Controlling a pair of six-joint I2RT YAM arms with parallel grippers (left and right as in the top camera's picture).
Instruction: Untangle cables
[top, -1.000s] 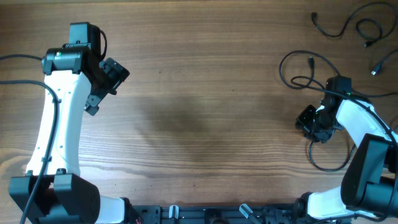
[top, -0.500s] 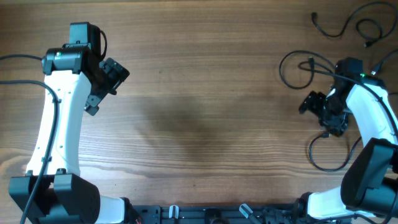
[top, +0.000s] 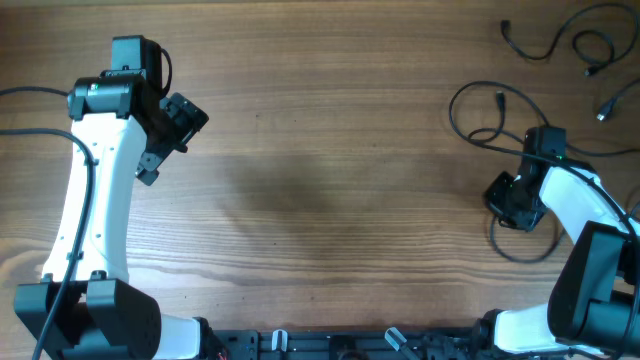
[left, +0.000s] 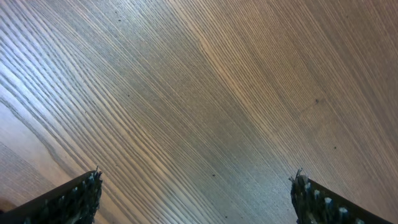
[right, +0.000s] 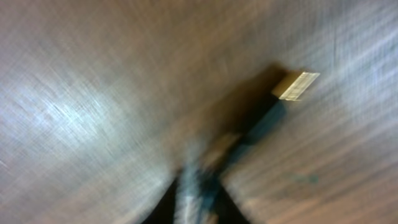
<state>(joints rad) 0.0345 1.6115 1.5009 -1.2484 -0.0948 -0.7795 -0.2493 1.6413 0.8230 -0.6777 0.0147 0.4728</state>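
Note:
Several thin black cables lie as loose strands at the right of the table: a wide loop (top: 468, 98), strands at the far right corner (top: 548, 50), and a loop (top: 520, 252) near my right arm. My right gripper (top: 506, 200) hangs low over the table beside that near loop. In the blurred right wrist view its fingers (right: 199, 196) are pressed together on a black cable whose metal plug end (right: 298, 85) sticks out ahead. My left gripper (top: 168, 132) is far off at the left, open and empty (left: 196, 202) over bare wood.
The thicker black cables of the arms (top: 30, 95) run along the left arm and the right arm. The table's right edge is close to the right arm. Bare wood (top: 330, 170) lies between the two arms.
My right gripper swung up toward the far side and came back down toward the near loop. That loop has been pulled in smaller. The left arm has not moved.

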